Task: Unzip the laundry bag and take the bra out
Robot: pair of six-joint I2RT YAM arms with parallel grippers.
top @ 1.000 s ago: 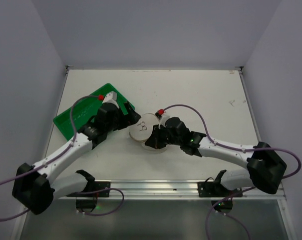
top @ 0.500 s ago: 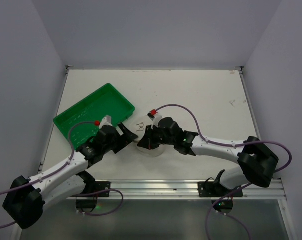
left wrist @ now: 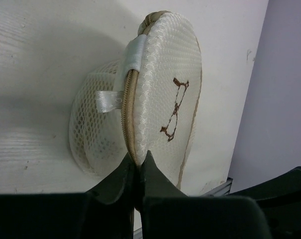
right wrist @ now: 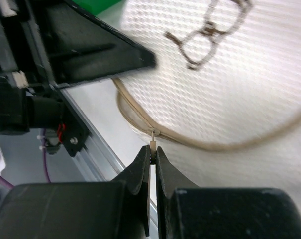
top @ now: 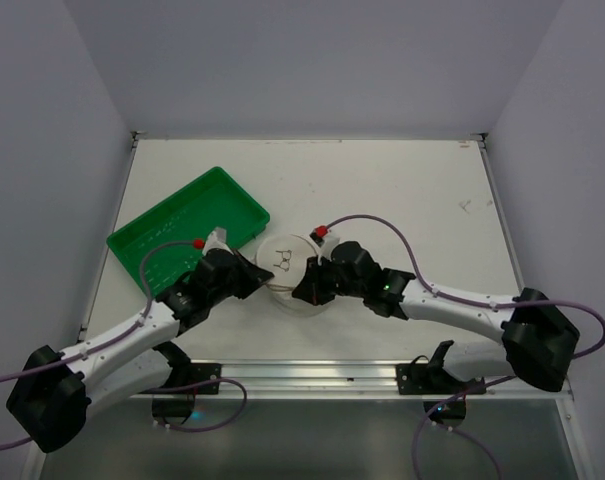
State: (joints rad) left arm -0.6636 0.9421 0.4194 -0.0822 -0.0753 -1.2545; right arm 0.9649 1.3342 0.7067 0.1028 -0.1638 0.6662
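Observation:
The laundry bag (top: 285,259), a round off-white mesh case with a small dark bra drawing, sits near the table's front middle. In the left wrist view the laundry bag (left wrist: 165,74) stands on edge, its tan rim zip facing me. My left gripper (left wrist: 138,159) is shut on the bag's rim beside the zip, at the bag's left side (top: 260,277). My right gripper (right wrist: 153,149) is shut on the small pale zip pull (right wrist: 153,143) at the bag's near edge (top: 304,291). The bra is hidden inside the bag.
A green rectangular tray (top: 172,232) lies at the left, just behind my left arm. A white ribbon loop (left wrist: 107,100) sticks out of the bag's rim. The metal rail of the table's front edge (top: 312,375) runs close below both grippers.
My left gripper came away from the green tray to the bag's left rim and shut on it. The right gripper stayed shut on the zip pull; the bag shifted slightly.

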